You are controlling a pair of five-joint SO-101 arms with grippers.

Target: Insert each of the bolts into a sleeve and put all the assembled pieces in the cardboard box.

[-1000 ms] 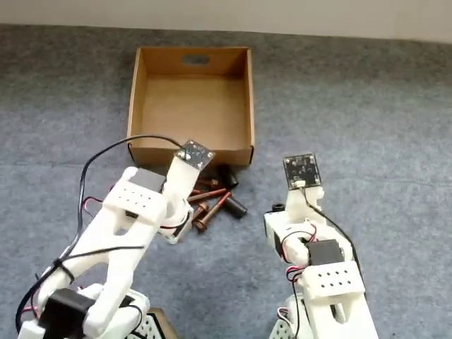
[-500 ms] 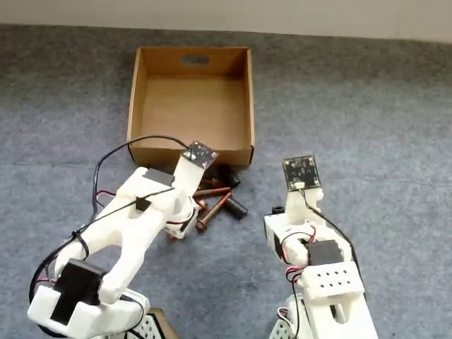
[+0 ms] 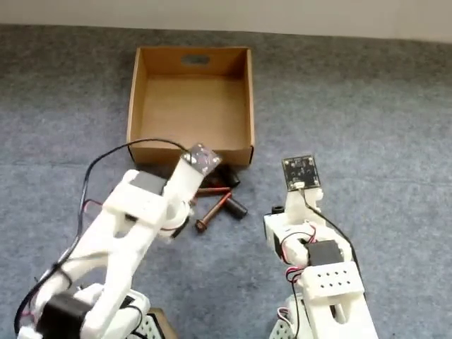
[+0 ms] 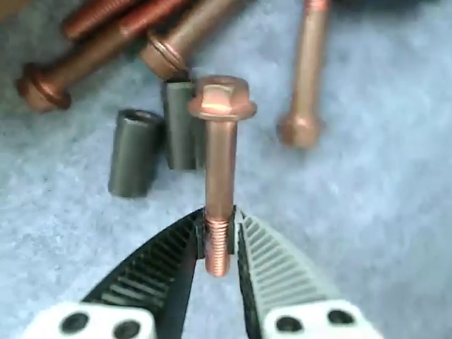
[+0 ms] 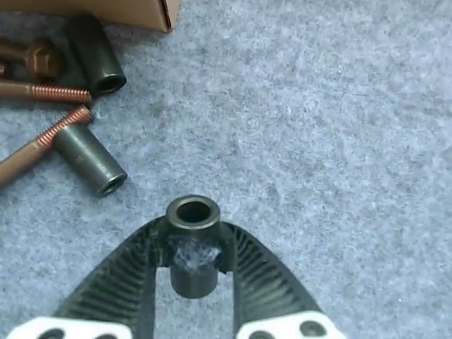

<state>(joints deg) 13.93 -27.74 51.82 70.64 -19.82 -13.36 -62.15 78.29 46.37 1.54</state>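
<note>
A copper bolt [image 4: 219,141] hangs clamped by its threaded tip in the left gripper [image 4: 219,219] above spare sleeves [image 4: 132,152] near the cardboard box [image 3: 191,152] — while the right gripper [image 5: 192,229], closed around a dark sleeve [image 5: 193,212], holds its bore open — seemingly ready for mating.

Tall walls ring the open-topped brown cardboard box [image 3: 233,152], so the way in is from above. Just before its front wall, a heap of copper bolts and dark metal sleeves [image 3: 224,205] crowds the grey table [image 3: 381,106]. The left pincer [image 4: 219,244], clamping a copper flanged bolt [image 4: 219,141], hangs over that heap. Right of the box lies broad bare grey. There the right pincer [image 5: 192,261], gripping a dark steel sleeve [image 5: 192,215], sits apart from the heap.
</note>
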